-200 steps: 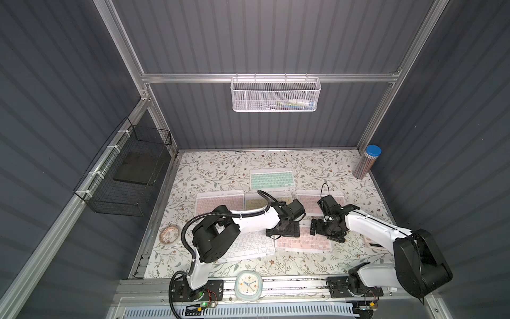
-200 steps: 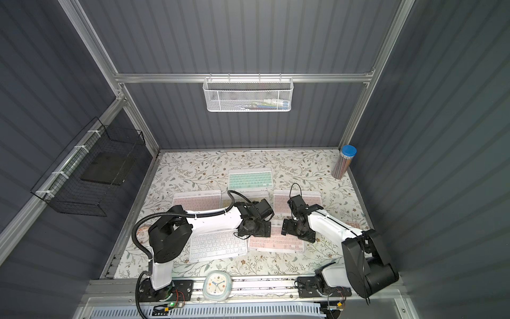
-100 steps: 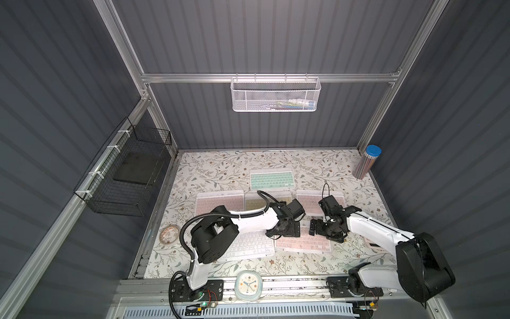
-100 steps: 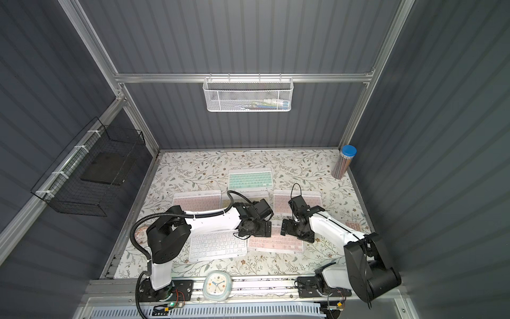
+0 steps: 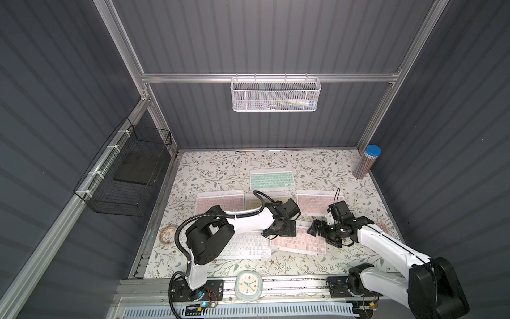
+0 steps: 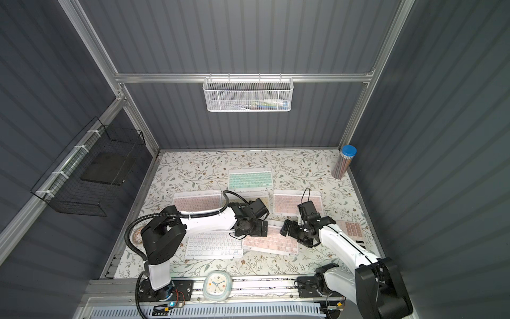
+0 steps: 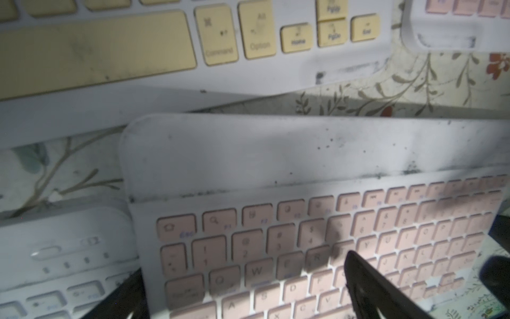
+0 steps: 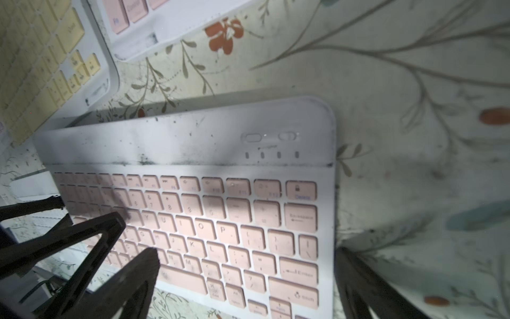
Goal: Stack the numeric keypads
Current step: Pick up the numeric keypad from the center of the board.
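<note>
Both my grippers hang wide open and empty over the front pink keypad (image 5: 299, 244), which lies flat on the floral table (image 5: 220, 165). My left gripper (image 5: 284, 230) is at its left end and my right gripper (image 5: 323, 234) at its right end. In each wrist view 1 finger (image 7: 367, 287) stands above the pink keys while its partner sits just outside the short edge. At the left end that edge meets the white keypad (image 5: 245, 245); whether the 2 touch or overlap I cannot tell.

The rest lie singly behind: the yellow keypad (image 5: 252, 204) between the back-left pink keypad (image 5: 220, 201) and the back-right pink keypad (image 5: 317, 203), with the mint-green keypad (image 5: 271, 179) farthest back. As I judge it, none of the 6 is stacked yet. The small calculator (image 6: 353, 229) by my right arm is not mine to take.

I expect this keypad to be light, thin and stiff, a smooth plastic slab that slides on the cloth rather than bends. Lying flat, it gives me no gap for a finger below. The plain strip along its back edge, smudged grey, looks thicker than the key field, so I would pinch there or clamp the short ends between both arms and lift it level, gently, since the keys could snag or the frame slip from my pads
</note>
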You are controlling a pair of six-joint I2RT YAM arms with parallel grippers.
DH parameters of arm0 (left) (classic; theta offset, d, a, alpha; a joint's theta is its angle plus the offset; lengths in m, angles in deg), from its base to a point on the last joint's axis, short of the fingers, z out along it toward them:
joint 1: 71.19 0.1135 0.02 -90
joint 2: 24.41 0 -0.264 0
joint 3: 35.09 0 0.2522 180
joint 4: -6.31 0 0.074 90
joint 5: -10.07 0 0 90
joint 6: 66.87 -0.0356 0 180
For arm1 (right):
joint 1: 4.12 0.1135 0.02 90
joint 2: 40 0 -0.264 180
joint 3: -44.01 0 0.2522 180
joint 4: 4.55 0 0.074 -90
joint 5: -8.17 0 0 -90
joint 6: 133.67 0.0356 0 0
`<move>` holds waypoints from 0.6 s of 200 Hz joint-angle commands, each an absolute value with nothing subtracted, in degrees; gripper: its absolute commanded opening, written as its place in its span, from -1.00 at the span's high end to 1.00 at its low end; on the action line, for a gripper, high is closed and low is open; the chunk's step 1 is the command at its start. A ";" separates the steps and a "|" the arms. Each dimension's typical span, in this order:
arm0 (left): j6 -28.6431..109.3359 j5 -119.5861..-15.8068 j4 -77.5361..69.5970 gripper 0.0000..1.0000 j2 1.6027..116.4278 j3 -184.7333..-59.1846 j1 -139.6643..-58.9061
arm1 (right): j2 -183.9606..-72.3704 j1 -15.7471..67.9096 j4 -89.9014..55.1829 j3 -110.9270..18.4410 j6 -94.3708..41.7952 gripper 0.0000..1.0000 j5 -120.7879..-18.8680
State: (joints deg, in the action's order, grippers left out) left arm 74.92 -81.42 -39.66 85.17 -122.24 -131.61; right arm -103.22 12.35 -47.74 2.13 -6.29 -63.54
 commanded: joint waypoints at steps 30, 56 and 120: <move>74.81 -74.83 -32.70 -1.00 86.77 -120.57 -132.69 | -97.67 10.63 -40.90 2.55 -3.05 -0.99 -48.31; 74.54 -74.66 -31.11 -0.99 85.62 -119.61 -132.34 | -99.17 9.95 -40.90 3.07 -3.59 -0.98 -47.71; 74.03 -71.70 -17.79 -0.99 77.96 -110.42 -129.86 | -102.30 8.98 -38.01 4.76 -4.29 -0.98 -47.25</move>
